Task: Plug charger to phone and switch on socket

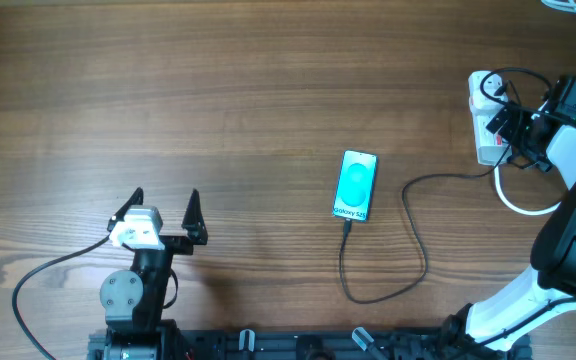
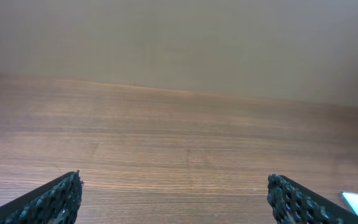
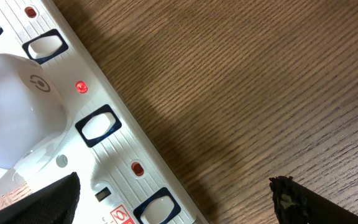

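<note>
I hold the right end effector, fingers apart, over the long white plastic power strip for its rockers (one lamp glows red); the teal-screened smartphone lies well apart, black cable attached.

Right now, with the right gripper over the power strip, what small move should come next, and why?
Probably lift the right gripper clear of the power strip. The red lamp beside the white adapter glows, so that outlet looks on, and the black cable already seems to meet the phone.
</note>
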`<state>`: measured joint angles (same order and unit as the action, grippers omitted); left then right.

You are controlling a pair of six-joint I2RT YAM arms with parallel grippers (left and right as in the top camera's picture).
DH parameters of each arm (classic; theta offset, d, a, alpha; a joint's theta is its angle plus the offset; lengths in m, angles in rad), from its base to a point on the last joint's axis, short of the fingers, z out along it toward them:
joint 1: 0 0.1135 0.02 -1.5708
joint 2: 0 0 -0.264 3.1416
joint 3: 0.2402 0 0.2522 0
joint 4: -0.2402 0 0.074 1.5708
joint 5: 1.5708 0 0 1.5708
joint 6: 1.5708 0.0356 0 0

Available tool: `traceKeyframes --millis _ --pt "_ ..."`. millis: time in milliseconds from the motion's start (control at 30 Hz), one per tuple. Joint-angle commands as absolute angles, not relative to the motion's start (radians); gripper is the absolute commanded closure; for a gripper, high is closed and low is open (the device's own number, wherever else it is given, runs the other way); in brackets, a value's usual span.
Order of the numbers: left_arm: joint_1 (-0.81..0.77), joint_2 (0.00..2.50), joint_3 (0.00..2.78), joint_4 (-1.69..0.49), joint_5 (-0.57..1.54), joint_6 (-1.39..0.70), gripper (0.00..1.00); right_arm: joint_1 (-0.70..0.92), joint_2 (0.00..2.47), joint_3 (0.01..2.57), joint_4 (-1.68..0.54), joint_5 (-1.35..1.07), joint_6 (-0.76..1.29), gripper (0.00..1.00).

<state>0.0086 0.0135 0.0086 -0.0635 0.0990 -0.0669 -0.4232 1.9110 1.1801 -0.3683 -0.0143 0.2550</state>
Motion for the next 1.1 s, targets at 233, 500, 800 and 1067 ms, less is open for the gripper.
traceKeyframes --millis 233,500,800,1067 --pt "0.018 0.003 0.006 -0.073 0.070 -0.034 0.00 -0.419 1.900 1.171 -0.367 0.001 0.239 0.00" --pt "0.018 0.003 0.006 -0.073 0.070 -0.034 0.00 -0.419 1.901 1.171 -0.366 0.001 0.239 0.00" --pt "0.018 0.003 0.006 -0.072 0.070 -0.034 0.00 -0.419 1.788 1.170 -0.356 0.001 0.239 0.00" --pt "0.018 0.003 0.006 -0.073 0.070 -0.034 0.00 -0.418 1.354 1.170 -0.356 0.001 0.239 0.00"
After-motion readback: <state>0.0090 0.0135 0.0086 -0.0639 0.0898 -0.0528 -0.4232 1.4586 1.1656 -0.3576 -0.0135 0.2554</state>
